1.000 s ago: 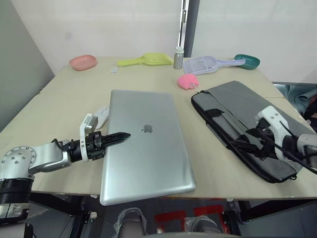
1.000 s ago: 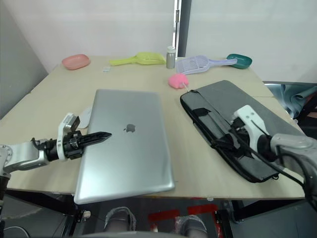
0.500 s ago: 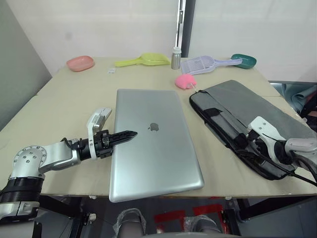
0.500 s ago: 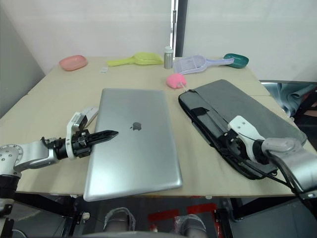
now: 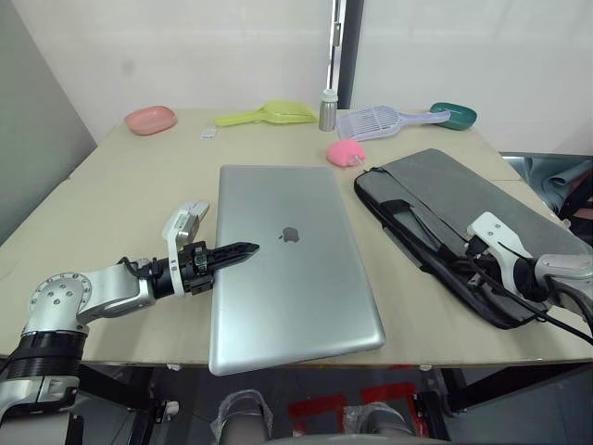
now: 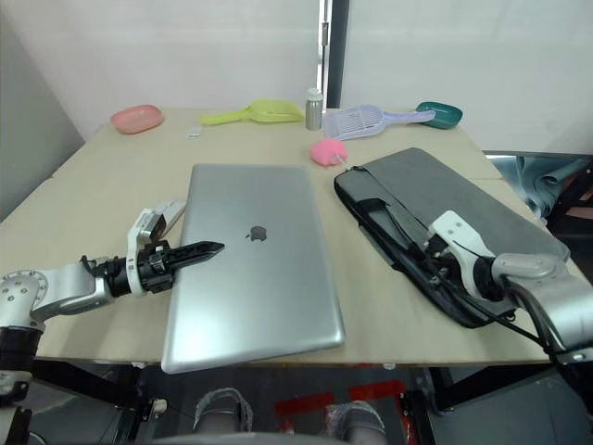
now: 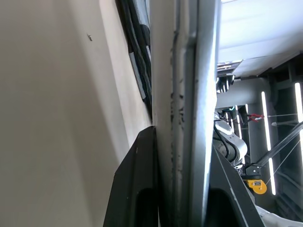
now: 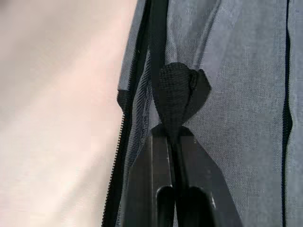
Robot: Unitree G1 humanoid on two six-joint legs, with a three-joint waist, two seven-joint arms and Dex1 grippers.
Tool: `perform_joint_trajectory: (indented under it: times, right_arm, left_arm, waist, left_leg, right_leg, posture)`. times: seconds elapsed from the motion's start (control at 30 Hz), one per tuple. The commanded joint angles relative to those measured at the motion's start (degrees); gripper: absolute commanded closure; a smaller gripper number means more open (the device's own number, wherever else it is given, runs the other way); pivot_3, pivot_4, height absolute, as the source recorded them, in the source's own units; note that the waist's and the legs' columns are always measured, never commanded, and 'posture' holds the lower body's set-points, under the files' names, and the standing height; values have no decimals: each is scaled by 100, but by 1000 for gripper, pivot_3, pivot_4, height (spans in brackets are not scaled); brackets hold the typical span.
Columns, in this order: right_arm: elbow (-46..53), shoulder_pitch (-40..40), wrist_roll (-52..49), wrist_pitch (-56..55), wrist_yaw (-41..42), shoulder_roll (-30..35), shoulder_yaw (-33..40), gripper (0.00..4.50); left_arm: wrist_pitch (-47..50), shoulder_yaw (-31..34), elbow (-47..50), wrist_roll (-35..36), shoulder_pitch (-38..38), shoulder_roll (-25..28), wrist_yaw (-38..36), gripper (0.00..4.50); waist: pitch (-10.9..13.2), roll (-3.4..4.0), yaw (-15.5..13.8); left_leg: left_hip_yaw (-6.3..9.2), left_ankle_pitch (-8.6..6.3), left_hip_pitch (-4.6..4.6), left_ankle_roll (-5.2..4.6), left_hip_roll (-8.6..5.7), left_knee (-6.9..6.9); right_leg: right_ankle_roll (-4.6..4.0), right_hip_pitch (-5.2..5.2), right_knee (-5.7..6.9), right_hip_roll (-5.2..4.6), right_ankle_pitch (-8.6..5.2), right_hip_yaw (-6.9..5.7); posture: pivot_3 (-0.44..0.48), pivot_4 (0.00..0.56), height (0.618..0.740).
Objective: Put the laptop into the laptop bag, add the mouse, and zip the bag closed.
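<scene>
The silver laptop (image 5: 292, 269) is held closed above the table, its near edge overhanging the front. My left gripper (image 5: 246, 250) is shut on the laptop's left edge; in the left wrist view one finger (image 7: 137, 179) lies on each face of the slab (image 7: 189, 94). The grey laptop bag (image 5: 463, 199) lies flat to the right. My right gripper (image 8: 173, 137) is shut on a black strap (image 8: 177, 94) at the bag's near side. A white shape that may be the mouse (image 6: 171, 210) peeks out behind my left wrist.
A pink plush (image 5: 347, 153) sits between the laptop's far corner and the bag. Along the far edge stand a pink dish (image 5: 151, 119), a yellow scoop (image 5: 269, 114), a small bottle (image 5: 328, 109), a lilac scoop (image 5: 384, 120) and a green bowl (image 5: 458, 115).
My right gripper has closed on the bag's black strap. The laptop has shifted slightly toward the bag with my left gripper still on it. The camera view has also shifted.
</scene>
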State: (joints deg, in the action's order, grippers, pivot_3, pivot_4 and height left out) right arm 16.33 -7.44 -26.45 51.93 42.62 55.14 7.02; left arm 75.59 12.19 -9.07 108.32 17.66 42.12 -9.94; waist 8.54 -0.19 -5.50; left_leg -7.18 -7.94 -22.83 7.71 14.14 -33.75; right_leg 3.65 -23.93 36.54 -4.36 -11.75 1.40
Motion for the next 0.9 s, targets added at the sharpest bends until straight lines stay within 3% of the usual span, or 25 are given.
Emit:
perform_joint_trajectory:
  times: [0.03, 0.3, 0.53, 0.7, 0.9]
  right_arm:
    - [376, -124, -528, 337, 121, -160, 431, 4460]
    - [270, -284, -630, 503, -66, -233, 540, 4460]
    - [27, -1080, -1146, 1154, -678, -861, 1136, 4460]
    - [210, -1624, -1820, 1875, -1014, -1190, 1667, 4460]
    - [713, -1611, -2508, 2427, -1209, -1289, 2027, 4460]
  left_arm:
    - [-92, 114, 298, 468, 233, -45, -171, 4194]
    - [-85, 88, 287, 468, 247, -101, -140, 4194]
    - [-97, 48, 206, 468, 291, -243, -16, 4194]
    - [-100, 107, 134, 468, 402, -549, 86, 4194]
    - [-166, 362, -113, 468, 707, -1211, 423, 4194]
  waist:
    - [0, 0, 0]
    - [0, 0, -14]
    - [0, 0, -5]
    - [0, 1, -22]
    - [0, 1, -70]
  left_leg:
    - [0, 0, 0, 0, 0, 0]
    - [0, 0, -1, 0, 0, -7]
    - [0, 1, -1, 0, -1, -15]
    - [1, 2, -4, 3, -1, -17]
    - [3, 15, -8, 25, -2, -17]
  right_leg:
    - [0, -1, 1, 0, 0, 0]
    - [0, -1, 7, 0, 0, 1]
    - [0, -5, 19, -1, 0, 5]
    - [0, -6, 21, -1, 0, 4]
    - [0, -5, 18, -1, 0, 2]
  posture:
    - [0, 150, 740]
    - [0, 150, 740]
    - [0, 150, 740]
    - [0, 150, 740]
    - [0, 150, 740]
